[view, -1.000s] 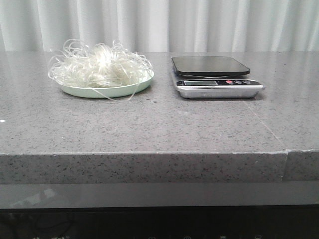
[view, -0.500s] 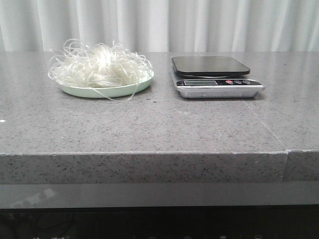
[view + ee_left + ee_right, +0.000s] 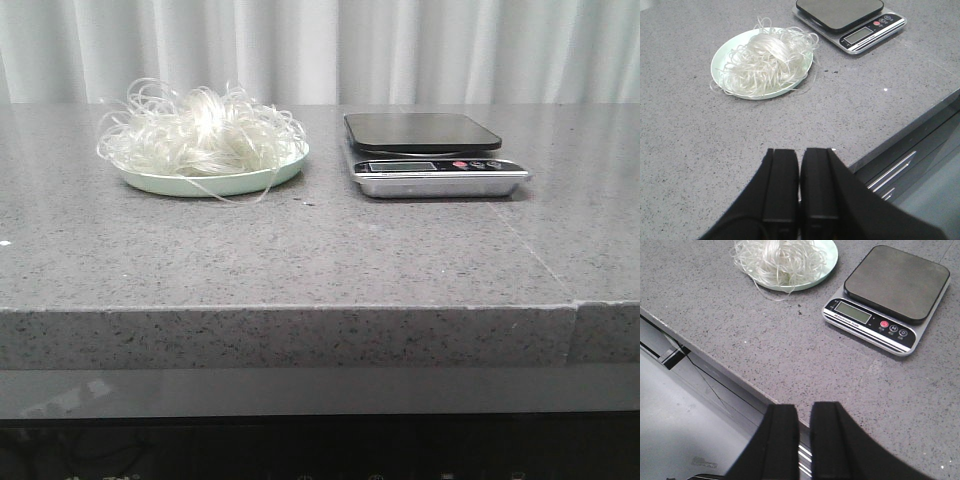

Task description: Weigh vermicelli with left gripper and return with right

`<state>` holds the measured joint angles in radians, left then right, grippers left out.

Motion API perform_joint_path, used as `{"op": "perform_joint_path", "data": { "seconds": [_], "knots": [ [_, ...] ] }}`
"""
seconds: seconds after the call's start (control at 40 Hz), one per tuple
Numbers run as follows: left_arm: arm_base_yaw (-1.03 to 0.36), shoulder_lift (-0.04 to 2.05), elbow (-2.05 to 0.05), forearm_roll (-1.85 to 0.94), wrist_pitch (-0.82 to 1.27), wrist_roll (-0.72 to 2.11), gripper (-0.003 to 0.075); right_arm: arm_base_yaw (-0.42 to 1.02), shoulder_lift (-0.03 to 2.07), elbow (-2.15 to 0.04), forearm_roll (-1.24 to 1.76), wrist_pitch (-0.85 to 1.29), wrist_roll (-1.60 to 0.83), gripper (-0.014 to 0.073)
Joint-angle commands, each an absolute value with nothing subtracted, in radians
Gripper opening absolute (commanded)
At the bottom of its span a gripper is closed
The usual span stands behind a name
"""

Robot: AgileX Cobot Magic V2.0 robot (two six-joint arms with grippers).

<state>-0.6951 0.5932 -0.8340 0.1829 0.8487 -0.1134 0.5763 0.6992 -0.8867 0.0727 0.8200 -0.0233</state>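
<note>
Where the speckled grey stone countertop (image 3: 300, 250) runs from left to right, one pale green round plate (image 3: 215, 182) comes first, and on it lies one fluffy tangle of thin white-cream vermicelli (image 3: 200, 135), a few loose strands curling over the rim. Well to its right, apart from the plate, sits one silver digital kitchen scale (image 3: 437, 168) with a dark square weighing platform, one grey display window, one red button and two dark buttons beside it; the small marks on those buttons are too small to read. Neither arm shows in the front view. Seen from its own wrist camera, the black, angular left gripper (image 3: 799, 172) hangs above the counter near its front edge, its two fingers pressed together on nothing. The black right gripper (image 3: 803, 427) hovers over the counter's front edge, its fingers a narrow gap apart and empty.
</note>
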Motion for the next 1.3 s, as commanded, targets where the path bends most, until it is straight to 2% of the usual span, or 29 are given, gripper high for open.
{"op": "perform_joint_path", "data": {
  "seconds": [0.0,0.17,0.28,0.6,0.85,1.05,1.18,1.27],
  "knots": [
    [-0.696,0.596,-0.86,0.19,0.776,-0.124,0.0155,0.569,0.698,-0.91,0.065,0.761,-0.025,0.0235],
    [-0.696,0.596,-0.855,0.19,0.773,-0.124,0.0155,0.569,0.698,-0.91,0.065,0.761,-0.025,0.0235],
    [-0.652,0.573,-0.828,0.175,0.773,-0.124,0.0155,0.569,0.698,-0.91,0.065,0.762,-0.025,0.0235],
    [-0.346,0.352,-0.529,0.17,0.598,-0.124,0.0155,0.569,0.698,-0.91,0.065,0.762,-0.025,0.0235],
    [-0.153,0.115,-0.227,-0.011,0.322,-0.124,0.0155,0.569,0.698,-0.91,0.065,0.762,-0.025,0.0235],
    [-0.108,-0.017,-0.026,-0.055,0.116,-0.124,0.0155,0.569,0.698,-0.91,0.065,0.762,-0.025,0.0235],
    [-0.106,-0.027,0.045,-0.04,-0.048,-0.12,0.0155,0.569,0.698,-0.91,0.065,0.763,-0.025,0.0235],
    [-0.106,-0.027,0.042,-0.016,-0.048,-0.118,0.0155,0.569,0.7,-0.91,0.065,0.762,-0.025,0.0235]
  ]
}}
